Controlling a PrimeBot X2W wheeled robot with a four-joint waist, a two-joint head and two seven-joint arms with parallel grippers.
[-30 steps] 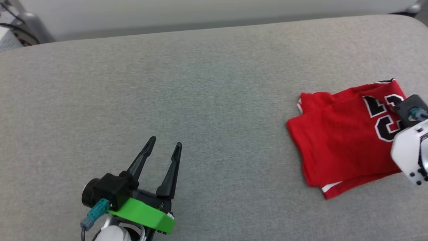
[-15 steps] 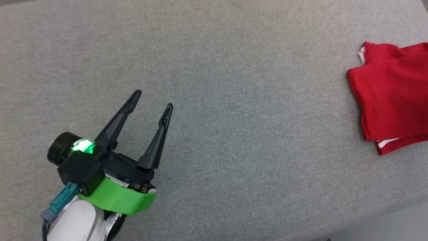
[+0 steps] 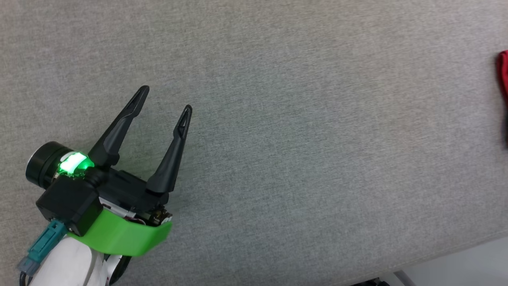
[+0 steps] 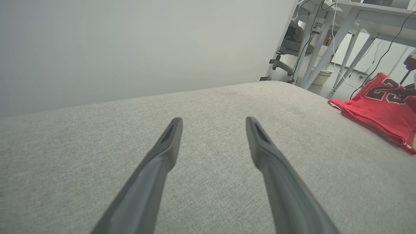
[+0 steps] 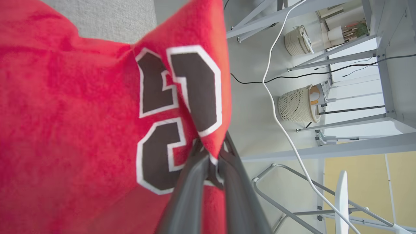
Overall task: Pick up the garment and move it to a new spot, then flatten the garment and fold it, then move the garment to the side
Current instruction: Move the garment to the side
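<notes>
The garment [image 5: 81, 113] is a folded red jersey with black, white-outlined numbers. My right gripper [image 5: 211, 148] is shut on a raised fold of it near the numbers. The left wrist view has the garment [image 4: 380, 107] lying at the right end of the grey cushion [image 4: 208, 97]. In the head view a red sliver of the garment [image 3: 503, 75] sits at the right edge. My left gripper [image 3: 165, 99] hovers over bare cushion at the lower left, far from the garment. Its jaws are open and empty, as the left gripper [image 4: 213, 122] also appears in its own wrist view.
The grey cushion [image 3: 278, 119] ends at a front edge at the head view's lower right. Beyond the garment's side stand grey table legs [image 5: 292, 65], a wicker basket [image 5: 297, 105] and a white cable [image 5: 276, 97] on the floor. A pale wall [image 4: 130, 48] rises behind the cushion.
The head camera has swung, so the garment has slid to the picture's right edge; the right arm still holds it. The left gripper stays open, the right one shut.
</notes>
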